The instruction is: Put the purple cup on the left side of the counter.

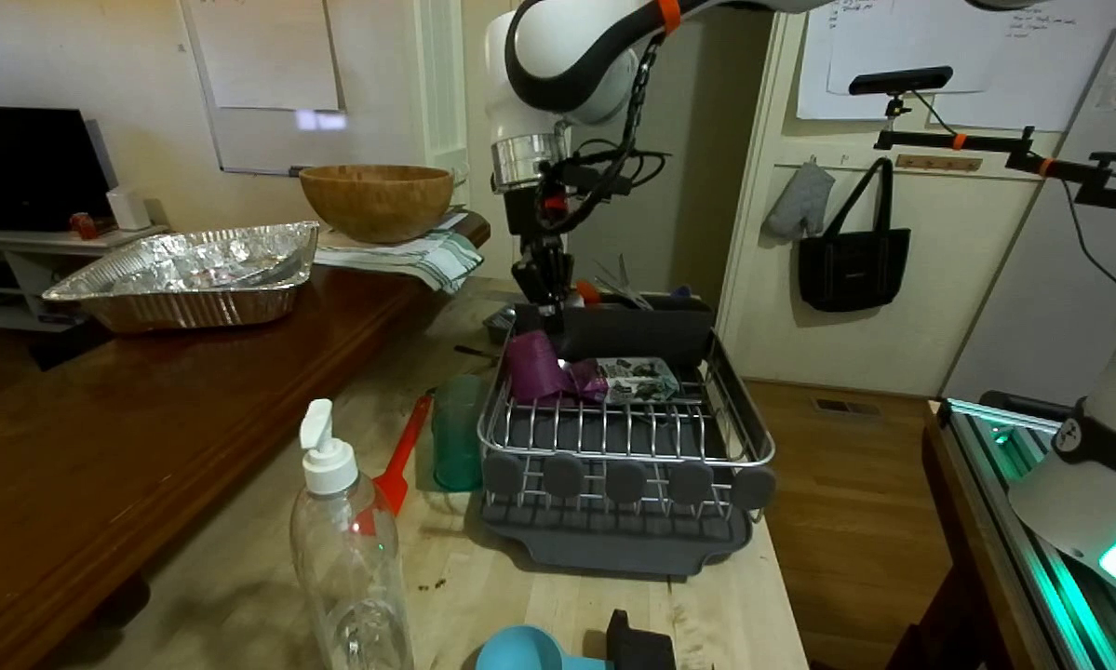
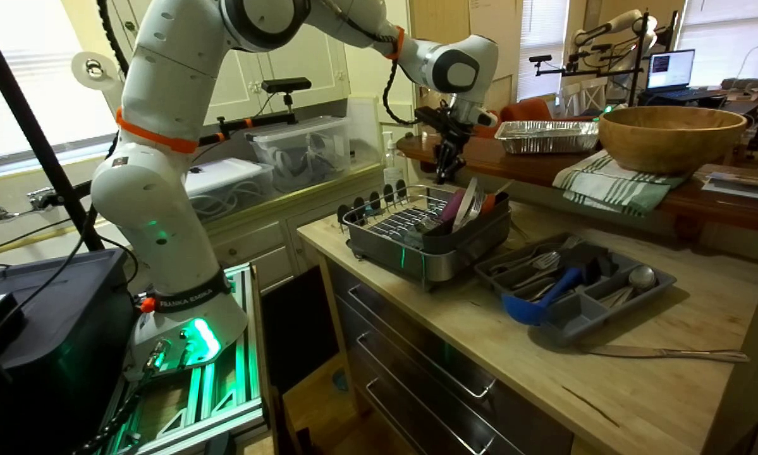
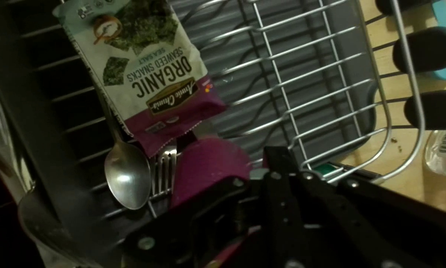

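The purple cup (image 1: 534,366) leans in the left back of the dish rack, seen in both exterior views. In the wrist view the purple cup (image 3: 211,167) lies just left of my gripper (image 3: 281,159), which covers part of it. My fingers are together, pointing down; I cannot tell whether they pinch an edge of the cup. In the exterior views the gripper (image 1: 551,314) hangs low over the rack, its tips close above the cup, itself partly hidden by utensils (image 2: 452,205). The counter (image 2: 530,370) is pale and runs under the rack.
A seaweed snack packet (image 3: 148,70), spoon (image 3: 128,175) and fork (image 3: 165,163) lie beside the cup. Metal utensils stand in a dark holder (image 1: 632,335) behind. Left of the rack (image 1: 627,456) stand a green tumbler (image 1: 457,433), red spatula (image 1: 404,456) and clear bottle (image 1: 348,558).
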{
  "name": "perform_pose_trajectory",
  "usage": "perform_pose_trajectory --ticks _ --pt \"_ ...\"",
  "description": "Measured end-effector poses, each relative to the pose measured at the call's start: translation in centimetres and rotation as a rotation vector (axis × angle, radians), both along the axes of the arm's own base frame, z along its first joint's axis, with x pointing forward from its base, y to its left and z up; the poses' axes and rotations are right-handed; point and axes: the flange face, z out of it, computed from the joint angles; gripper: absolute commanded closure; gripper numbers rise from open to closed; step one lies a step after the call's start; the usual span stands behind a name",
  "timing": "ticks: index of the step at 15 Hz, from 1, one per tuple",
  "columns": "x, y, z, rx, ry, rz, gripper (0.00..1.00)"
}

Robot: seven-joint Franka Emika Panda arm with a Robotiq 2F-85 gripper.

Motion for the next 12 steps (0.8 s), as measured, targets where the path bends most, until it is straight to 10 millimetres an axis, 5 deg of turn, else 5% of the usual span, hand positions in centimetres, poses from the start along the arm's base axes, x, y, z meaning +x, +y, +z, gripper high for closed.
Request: perform_pose_trajectory --ticks 1,6,12 --pt "-0.3 0.4 1.2 -0.001 -0.019 0.001 0.78" --pt "-1.8 0.2 4.4 -0.009 -0.049 -0.021 0.45" --pt "-0.4 -3.2 1.0 -0.039 -0.101 -0.062 0.01"
